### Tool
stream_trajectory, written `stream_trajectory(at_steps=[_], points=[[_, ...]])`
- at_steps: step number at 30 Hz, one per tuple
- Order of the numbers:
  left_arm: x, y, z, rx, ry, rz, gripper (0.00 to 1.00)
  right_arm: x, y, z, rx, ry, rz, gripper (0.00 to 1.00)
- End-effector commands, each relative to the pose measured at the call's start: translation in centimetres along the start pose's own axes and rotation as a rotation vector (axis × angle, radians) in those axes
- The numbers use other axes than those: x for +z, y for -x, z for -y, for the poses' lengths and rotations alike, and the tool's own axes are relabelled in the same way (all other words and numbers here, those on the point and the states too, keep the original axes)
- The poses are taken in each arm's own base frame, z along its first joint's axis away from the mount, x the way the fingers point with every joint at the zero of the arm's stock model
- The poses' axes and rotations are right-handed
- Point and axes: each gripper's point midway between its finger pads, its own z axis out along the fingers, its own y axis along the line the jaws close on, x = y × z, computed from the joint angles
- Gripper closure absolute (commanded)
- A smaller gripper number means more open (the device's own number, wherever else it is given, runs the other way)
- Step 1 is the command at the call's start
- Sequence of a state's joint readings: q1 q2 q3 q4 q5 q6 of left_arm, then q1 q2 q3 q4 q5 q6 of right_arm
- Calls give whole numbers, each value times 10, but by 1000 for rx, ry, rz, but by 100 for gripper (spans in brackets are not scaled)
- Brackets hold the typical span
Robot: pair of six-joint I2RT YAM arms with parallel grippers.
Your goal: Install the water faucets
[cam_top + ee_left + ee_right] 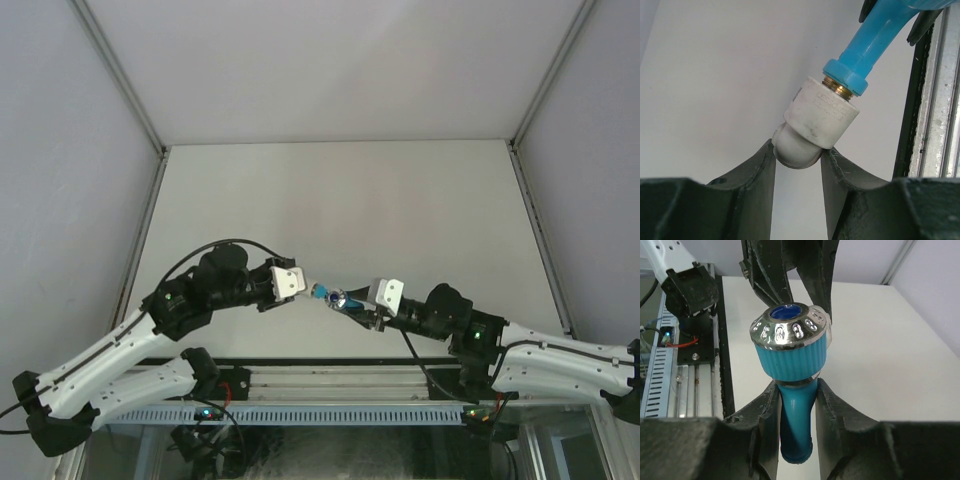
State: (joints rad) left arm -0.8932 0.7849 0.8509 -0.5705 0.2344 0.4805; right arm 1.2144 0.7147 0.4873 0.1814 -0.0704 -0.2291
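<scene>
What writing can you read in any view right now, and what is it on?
On the white pipe fitting: two lines of raised lettering, too faint to read for certain; the first may begin "LESSO".
On the blue faucet: no writing; its silvery cap shows only shiny oval dimples.
Elsewhere: nothing readable.

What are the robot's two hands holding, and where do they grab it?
The left gripper pinches the white pipe fitting by its rounded end. The right gripper pinches the blue faucet by the narrow part under its ribbed knob.
</scene>
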Motion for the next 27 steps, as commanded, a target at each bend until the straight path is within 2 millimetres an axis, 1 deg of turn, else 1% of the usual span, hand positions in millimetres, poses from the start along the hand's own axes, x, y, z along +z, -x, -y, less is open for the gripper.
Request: stream_trajectory(at_steps=[1, 2, 3, 4, 7, 8, 9, 11, 14, 16, 18, 22, 27], points=[[1, 42, 3, 33, -34, 184, 99, 1, 57, 4, 73, 0, 182, 100], [1, 43, 4, 32, -39, 190, 99, 1, 57, 2, 86, 12, 183, 100], [1, 45, 5, 33, -49, 197, 97, 0, 58, 2, 110, 14, 186, 100], [1, 48, 6, 35, -54, 207, 95, 0, 59, 4, 142, 4, 189, 100], [1, 55, 3, 33, -37, 247, 95, -1, 63, 12, 277, -30, 205, 100], [2, 57, 3, 37, -36, 259, 92, 0, 63, 12, 299, -21, 207, 100], [1, 59, 4, 42, -38, 270, 88, 0, 63, 11, 310, -12, 207, 100], [1, 61, 5, 47, -47, 280, 86, 1, 61, 14, 346, -26, 205, 100], [1, 62, 11, 47, -85, 277, 77, 1, 61, 15, 338, -19, 203, 100], [0, 58, 15, 39, -109, 254, 73, -1, 61, 16, 333, -17, 205, 100], [-1, 54, 21, 37, -140, 235, 66, -4, 63, 16, 318, -5, 209, 100], [0, 55, 29, 40, -191, 240, 63, -5, 62, 18, 314, -3, 209, 100], [4, 61, 30, 32, -220, 240, 57, -4, 60, 19, 323, -3, 204, 100]])
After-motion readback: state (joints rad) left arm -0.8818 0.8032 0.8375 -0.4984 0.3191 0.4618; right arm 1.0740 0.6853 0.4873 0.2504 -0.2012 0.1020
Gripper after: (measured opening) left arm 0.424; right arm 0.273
